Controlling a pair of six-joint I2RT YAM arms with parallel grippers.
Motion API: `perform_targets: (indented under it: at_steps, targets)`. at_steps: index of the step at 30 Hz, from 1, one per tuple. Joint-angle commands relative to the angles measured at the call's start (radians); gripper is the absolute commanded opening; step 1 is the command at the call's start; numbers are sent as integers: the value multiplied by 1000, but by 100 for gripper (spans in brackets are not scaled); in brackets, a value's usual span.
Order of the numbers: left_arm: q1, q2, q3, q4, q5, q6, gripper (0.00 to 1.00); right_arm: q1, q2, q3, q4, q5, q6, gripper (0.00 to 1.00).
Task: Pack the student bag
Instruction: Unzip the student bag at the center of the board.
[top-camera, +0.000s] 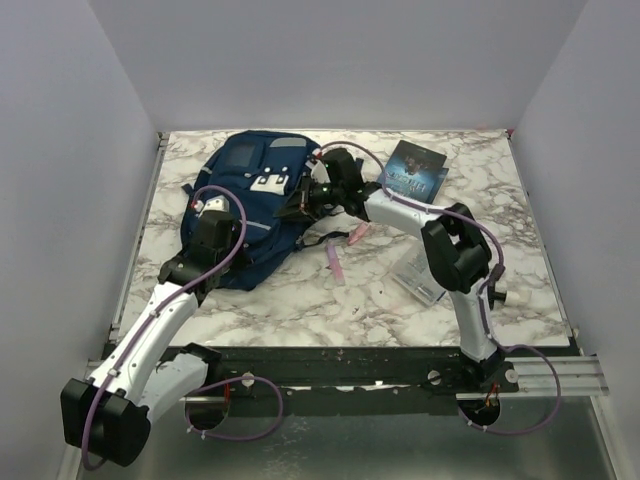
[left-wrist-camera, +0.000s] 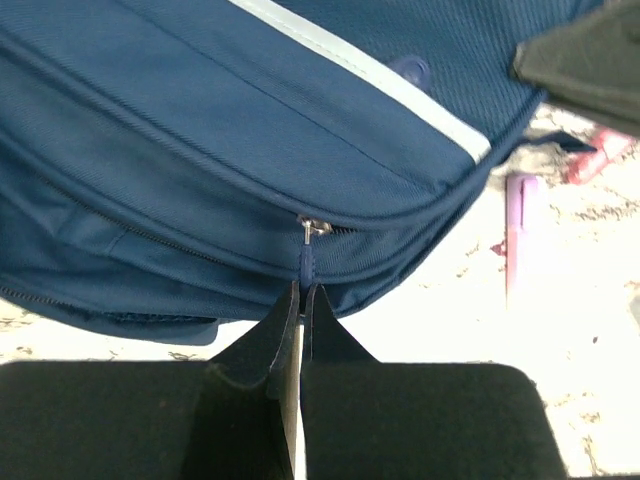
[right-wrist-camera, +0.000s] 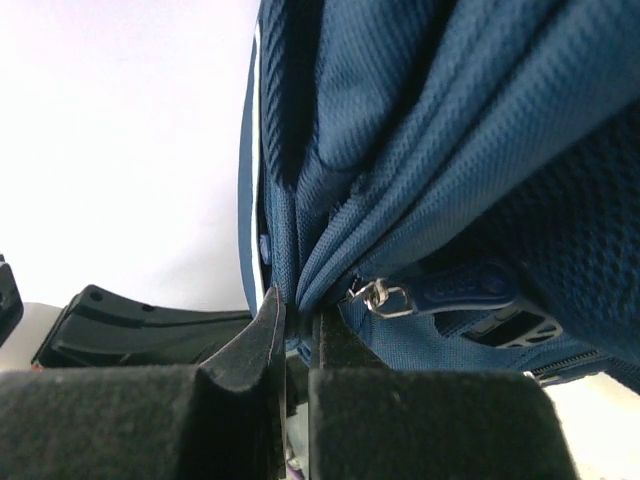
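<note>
I see the student bag (top-camera: 250, 175) lying flat on the marble table (top-camera: 520, 240), and both claws are on it. The left gripper (left-wrist-camera: 301, 292) sits at the bag's near edge, its fingers (left-wrist-camera: 262, 345) squeezed almost together on the blue zip tab (left-wrist-camera: 306, 262) that hangs from the metal slider on the seam. The right gripper (right-wrist-camera: 297, 305) is against the bag's right side, jaws narrow and pinching a fold of the navy fabric; a second zip pull (right-wrist-camera: 455, 290) hangs just right of that pinch. To the right of the bag lies a dark book (top-camera: 413, 170). Nearer me on that side are a pink pen (top-camera: 336, 266) and a clear pouch (top-camera: 420, 272).
</note>
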Motion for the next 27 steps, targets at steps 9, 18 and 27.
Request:
perform_targets:
  at_steps: [9, 18, 27]
  targets:
    - [13, 27, -18, 98, 413, 38, 0, -6, -2, 104, -288, 121, -322, 40]
    - [13, 83, -58, 182, 502, -19, 0, -6, -300, -205, -200, 253, -299, 74]
    - [14, 134, -27, 202, 537, -25, 0, 24, -331, -449, 277, 111, 107, 67]
